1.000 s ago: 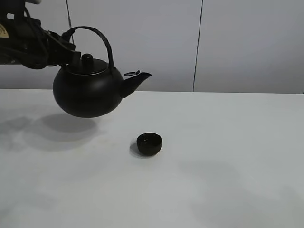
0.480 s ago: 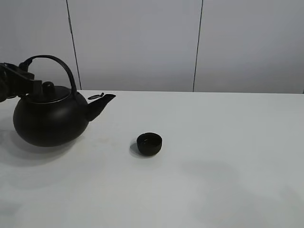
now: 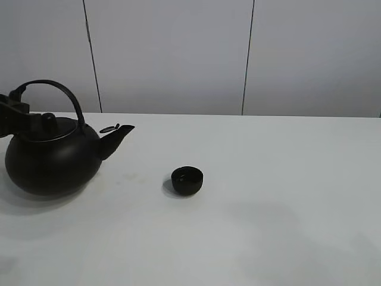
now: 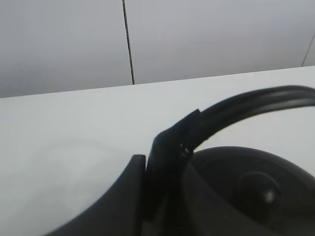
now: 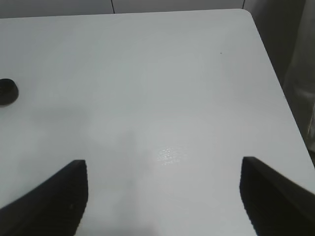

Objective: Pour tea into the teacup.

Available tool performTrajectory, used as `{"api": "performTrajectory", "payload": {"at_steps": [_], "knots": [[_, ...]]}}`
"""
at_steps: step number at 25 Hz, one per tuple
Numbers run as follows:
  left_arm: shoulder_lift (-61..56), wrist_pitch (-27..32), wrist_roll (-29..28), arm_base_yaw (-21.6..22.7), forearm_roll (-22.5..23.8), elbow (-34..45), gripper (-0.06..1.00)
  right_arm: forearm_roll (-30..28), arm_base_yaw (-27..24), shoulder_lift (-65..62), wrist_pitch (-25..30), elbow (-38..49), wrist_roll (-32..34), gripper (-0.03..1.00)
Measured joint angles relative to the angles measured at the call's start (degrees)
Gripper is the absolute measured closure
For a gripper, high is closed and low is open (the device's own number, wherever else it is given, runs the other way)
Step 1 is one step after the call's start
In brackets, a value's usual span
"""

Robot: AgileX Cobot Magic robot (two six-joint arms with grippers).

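Over the white tabletop [image 3: 280, 196], seen from the high exterior camera, a big round black kettle [image 3: 52, 162] is found at about 9 o'clock, at the left edge of the view. It is held upright with its base just above the surface, and its spout [image 3: 116, 139] is pointed toward 3 o'clock, with a small flap raised at the tip. An arched handle [image 3: 56, 89] is carried over the lid, and a round knob [image 3: 47, 123] is seen on the lid's top.

The left gripper [image 3: 13, 112] is seen at the rear end of that handle, at the far left of the view. In the left wrist view the left jaws are shown closed on the handle [image 4: 236, 110] where it bends down toward the kettle body, with the lid knob [image 4: 259, 191] visible just beneath.

Near the middle of the tabletop, at roughly 6 o'clock from the view's centre, the teacup [image 3: 187, 180] is set upright, well apart from the kettle and to the right of the spout. Its contents cannot be told from these views.

The right gripper [image 5: 162, 194] is shown only by its own wrist camera. Its jaws are held apart over bare tabletop, with nothing between them. The teacup [image 5: 8, 91] is caught at the edge of that view, well away from the fingertips [image 5: 74, 183].
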Motion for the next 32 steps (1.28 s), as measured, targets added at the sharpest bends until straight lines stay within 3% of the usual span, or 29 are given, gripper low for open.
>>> {"api": "performTrajectory", "payload": {"at_steps": [26, 32], "knots": [[0.06, -3.73, -2.62, 0.00, 2.60, 7.09, 0.83, 0.00, 0.00, 0.00, 0.04, 0.00, 0.00, 0.39], [0.06, -3.80, -2.62, 0.00, 5.39, 7.17, 0.83, 0.00, 0.00, 0.00, -0.04, 0.00, 0.00, 0.39]]}}
